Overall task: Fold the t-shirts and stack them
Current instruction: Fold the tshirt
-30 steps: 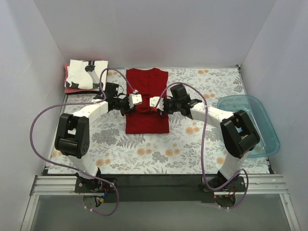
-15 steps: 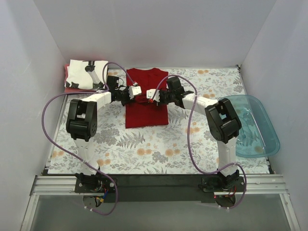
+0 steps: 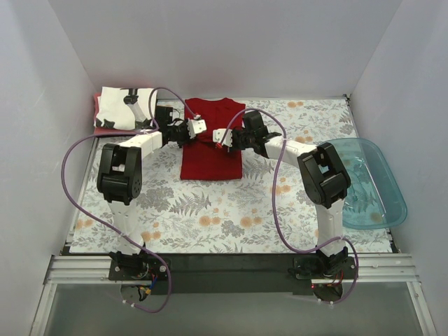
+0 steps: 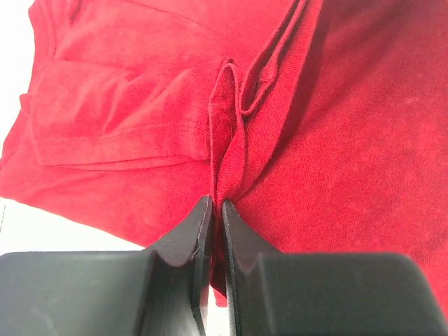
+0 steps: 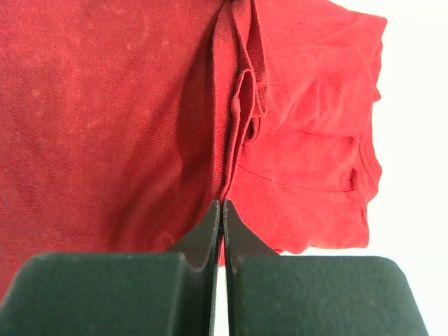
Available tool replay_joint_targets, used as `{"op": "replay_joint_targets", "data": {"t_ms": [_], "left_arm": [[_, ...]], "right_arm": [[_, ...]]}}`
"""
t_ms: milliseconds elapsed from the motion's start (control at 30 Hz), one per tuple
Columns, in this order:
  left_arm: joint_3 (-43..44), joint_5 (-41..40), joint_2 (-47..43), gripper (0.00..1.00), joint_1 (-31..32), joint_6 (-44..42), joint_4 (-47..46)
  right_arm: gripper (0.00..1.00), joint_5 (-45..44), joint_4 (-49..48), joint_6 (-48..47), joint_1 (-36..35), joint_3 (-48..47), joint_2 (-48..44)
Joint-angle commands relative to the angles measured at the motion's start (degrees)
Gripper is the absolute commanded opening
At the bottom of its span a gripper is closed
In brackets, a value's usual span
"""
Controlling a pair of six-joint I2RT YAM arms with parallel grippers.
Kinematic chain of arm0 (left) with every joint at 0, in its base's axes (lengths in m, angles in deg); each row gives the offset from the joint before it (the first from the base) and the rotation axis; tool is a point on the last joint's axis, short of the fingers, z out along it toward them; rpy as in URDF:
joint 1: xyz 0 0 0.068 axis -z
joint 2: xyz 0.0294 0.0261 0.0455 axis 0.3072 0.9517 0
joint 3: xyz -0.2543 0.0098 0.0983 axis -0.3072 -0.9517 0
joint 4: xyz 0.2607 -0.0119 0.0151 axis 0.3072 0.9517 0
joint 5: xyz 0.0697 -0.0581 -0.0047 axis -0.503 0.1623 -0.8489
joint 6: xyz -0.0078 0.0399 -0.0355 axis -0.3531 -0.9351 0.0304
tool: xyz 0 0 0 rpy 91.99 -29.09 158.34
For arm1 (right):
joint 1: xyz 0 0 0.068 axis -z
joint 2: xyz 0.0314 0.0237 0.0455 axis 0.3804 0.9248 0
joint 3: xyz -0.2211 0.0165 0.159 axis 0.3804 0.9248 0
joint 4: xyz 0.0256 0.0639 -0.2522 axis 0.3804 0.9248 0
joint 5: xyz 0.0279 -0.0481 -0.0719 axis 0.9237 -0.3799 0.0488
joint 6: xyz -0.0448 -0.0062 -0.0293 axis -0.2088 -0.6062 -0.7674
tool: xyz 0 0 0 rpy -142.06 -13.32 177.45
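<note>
1. The dark red t-shirt [image 3: 212, 150] lies part-folded on the table [image 3: 210, 210], far middle. My left jaws and right jaws are each clenched on a thin pinch of its cloth.
2. Both pinches look shallow, so I judge an uneven pull could slip a layer free and skew the fold.
3. Dragging low could bunch the bottom layer.
4. The white printed t-shirt [image 3: 124, 106] sits on the reddish-pink one [image 3: 105, 130] at far left, and a careless carry could topple that stack.

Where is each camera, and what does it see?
Top external: above and behind the arms, looking down at the table; both arms show.
Left wrist: on the left gripper, facing the dark red t-shirt; its fingers show.
Right wrist: on the right gripper, facing the same shirt; its fingers show.
All three share that shirt.
</note>
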Motion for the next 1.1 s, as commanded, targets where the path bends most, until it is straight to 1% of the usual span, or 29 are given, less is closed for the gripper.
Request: {"op": "replay_joint_targets", "data": {"t_ms": [0,67,100,133,200,233,267,300,333,400,433,500,533,567,600,633,667,733,767,800,900,1000,1067], "left_arm": [[2.10,-0.75,1.44,0.00,-0.31,-0.59,-1.82],[2.46,-1.10,2.06,0.02,-0.31,-0.42,-1.91],[2.72,-1.19,2.67,0.05,-0.31,-0.33,-2.00],[2.81,-1.45,2.94,0.21,-0.31,0.02,-2.26],[3.16,-2.86,3.38,0.35,-0.31,1.59,-3.49],[4.12,-3.38,3.38,0.38,-0.31,2.56,-3.67],[4.30,-3.74,2.94,0.43,-0.40,3.70,-3.58],[4.22,-4.17,2.24,0.50,-0.57,4.15,-3.67],[3.61,-3.83,-0.11,0.53,-0.66,5.37,-3.84],[2.55,-2.87,-2.85,0.59,-1.71,8.36,-3.58],[0.63,-2.69,-6.00,0.61,-2.06,8.98,-3.67],[-1.31,-1.81,-9.26,0.61,-3.82,10.91,-2.53],[-2.45,0.02,-10.85,0.61,-4.43,11.70,-1.92],[-4.46,0.91,-13.73,0.61,-5.48,12.23,0.35],[-5.96,1.70,-15.07,0.61,-5.67,11.54,1.85],[-7.55,2.93,-16.47,0.61,-5.76,10.84,3.09],[-12.09,3.98,-19.88,0.61,-5.84,10.48,3.80],[-16.50,6.96,-22.80,0.61,-5.85,8.38,3.80],[-20.53,8.03,-23.95,0.61,-5.85,7.59,3.80],[-21.87,8.73,-25.44,0.61,-5.76,6.97,3.80],[-27.14,10.93,-26.59,0.61,-5.32,3.29,4.15],[-29.53,10.33,-26.51,0.61,-4.62,0.73,3.10],[-30.06,9.97,-25.10,0.61,-4.44,0.38,2.40]], "right_arm": [[0.01,-1.38,-2.30,-0.67,0.28,-1.56,0.35],[0.01,-2.35,-2.30,-0.76,0.20,-2.44,1.23],[0.01,-2.61,-2.30,-0.76,0.28,-2.62,1.49],[0.01,-2.96,-2.21,-0.84,0.28,-3.05,1.93],[0.26,-4.37,-2.21,0.12,0.28,-3.67,2.28],[0.38,-4.98,-2.30,0.82,0.20,-3.85,2.11],[0.54,-6.03,-2.21,1.87,0.20,-3.93,1.76],[0.60,-6.57,-2.30,2.32,0.11,-3.94,1.32],[0.64,-7.53,-2.21,2.67,0.19,-3.76,-0.08],[0.74,-8.06,-2.13,3.99,0.28,-2.62,-3.41],[0.76,-7.98,-1.95,4.34,0.28,-2.01,-4.65],[0.76,-7.10,-0.46,5.74,0.37,-0.77,-7.37],[0.76,-5.71,1.98,6.36,0.28,-0.42,-9.73],[0.76,-5.00,3.22,6.97,0.28,0.02,-10.89],[0.75,-3.77,4.63,8.46,0.28,0.72,-12.90],[0.73,-0.54,8.04,8.82,0.28,1.42,-13.97],[0.70,0.89,8.77,9.17,0.20,2.47,-15.11],[0.63,5.09,10.35,8.56,0.02,6.69,-18.01],[0.57,5.47,10.70,8.30,-0.59,8.35,-18.63],[0.56,5.82,11.93,7.43,-1.12,9.33,-19.07],[0.52,6.26,14.75,4.53,-3.14,11.71,-18.90],[0.52,4.68,14.66,2.59,-4.81,13.38,-16.62],[0.49,4.33,14.75,2.58,-5.16,12.77,-14.78]]}}
